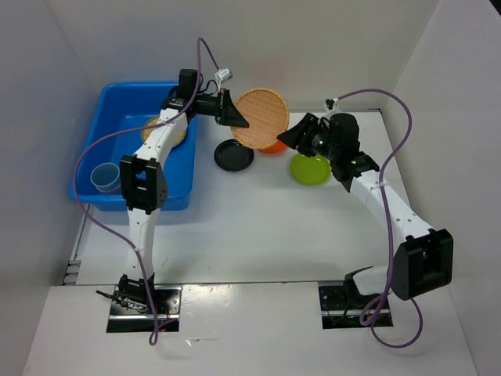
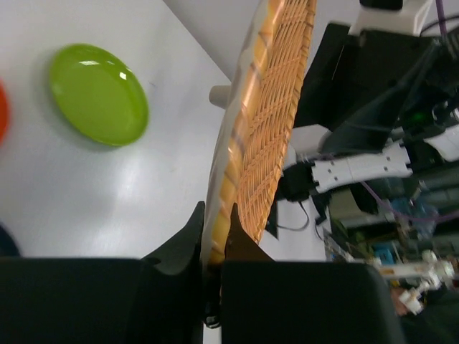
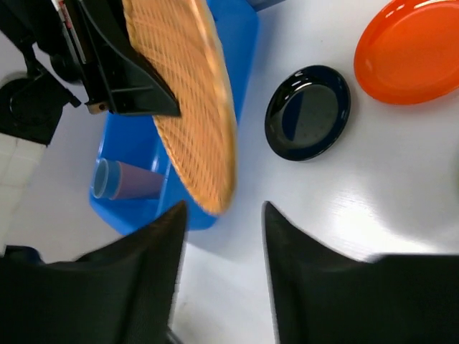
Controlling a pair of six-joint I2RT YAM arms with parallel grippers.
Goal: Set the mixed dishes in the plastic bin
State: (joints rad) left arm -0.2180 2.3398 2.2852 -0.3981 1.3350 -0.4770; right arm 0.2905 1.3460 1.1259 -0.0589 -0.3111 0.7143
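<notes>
My left gripper [image 1: 235, 114] is shut on the rim of a tan woven plate [image 1: 261, 119] and holds it roughly flat above the table, just right of the blue plastic bin [image 1: 117, 106]. The left wrist view shows the fingers [image 2: 240, 244] pinching that plate [image 2: 265, 122]. My right gripper [image 1: 293, 135] is open and empty beside the plate's right edge [image 3: 190, 100]. On the table lie a black plate [image 1: 234, 155], an orange plate [image 1: 272, 147] partly hidden, and a lime green plate [image 1: 310, 169]. In the bin lie a second woven plate [image 1: 149, 129] and a cup [image 1: 104, 178].
The left arm reaches across the bin's right wall [image 1: 188, 157]. White walls enclose the table at the back and both sides. In the right wrist view the cup [image 3: 125, 179] looks sideways but stands upright, with a blue rim and pinkish body.
</notes>
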